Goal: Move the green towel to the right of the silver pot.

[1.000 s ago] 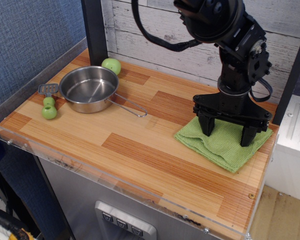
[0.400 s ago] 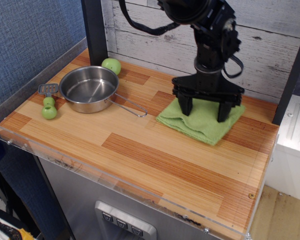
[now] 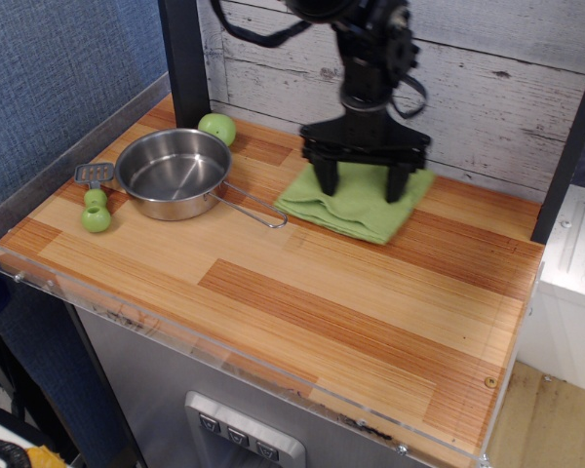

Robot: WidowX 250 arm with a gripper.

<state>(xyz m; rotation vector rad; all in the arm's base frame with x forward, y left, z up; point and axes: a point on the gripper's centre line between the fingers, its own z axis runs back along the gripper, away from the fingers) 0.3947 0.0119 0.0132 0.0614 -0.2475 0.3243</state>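
No legible writing or labels. The gripper (image 3: 363,181) stands upright with fingers spread wide, both tips pressed down on the towel (image 3: 356,201) — nothing pinched between them. The towel lies flat at the pot's (image 3: 173,173) 3 o'clock, its left edge just beside the tip of the handle (image 3: 255,205). A ball (image 3: 216,128) touches the pot's rim at 1 o'clock; a green-handled tool (image 3: 95,199) lies at 9 o'clock. The table (image 3: 351,322) — front and right parts — is bare wood with a clear lip along the front edge.
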